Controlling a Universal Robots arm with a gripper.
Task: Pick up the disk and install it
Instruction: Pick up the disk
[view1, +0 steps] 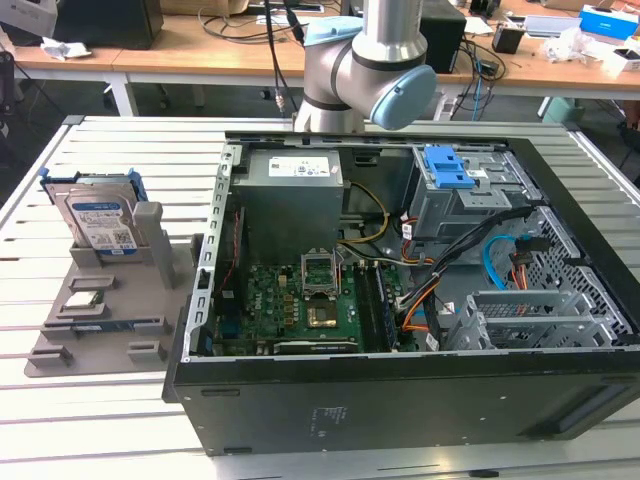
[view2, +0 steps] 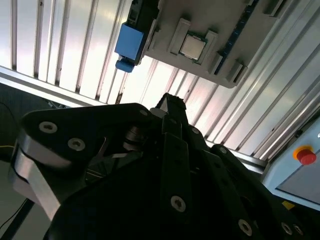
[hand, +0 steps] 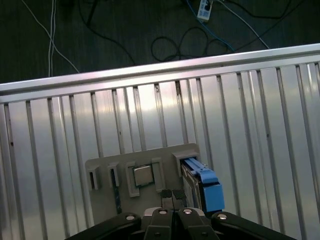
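The disk (view1: 100, 218) is a silver hard drive with a white-and-blue label and a blue bracket. It stands on edge in a slot of the grey fixture plate (view1: 100, 330) at the exterior view's left. In the first wrist view the disk (hand: 204, 184) shows edge-on beside my gripper (hand: 172, 194), whose two fingertips are pressed together with nothing between them. My gripper hangs well above the plate, apart from the disk. In the second wrist view the dark gripper (view2: 171, 102) points toward the plate, and the disk's blue bracket (view2: 130, 42) sticks out from the plate's edge.
An open computer case (view1: 400, 300) lies on the slatted metal table (view1: 120, 150), with a blue-tabbed grey drive cage (view1: 452, 172) inside. A processor chip (hand: 142, 176) sits in the fixture plate. The table edge (hand: 150, 75) drops to a floor with cables. A red stop button (view2: 306, 155) is nearby.
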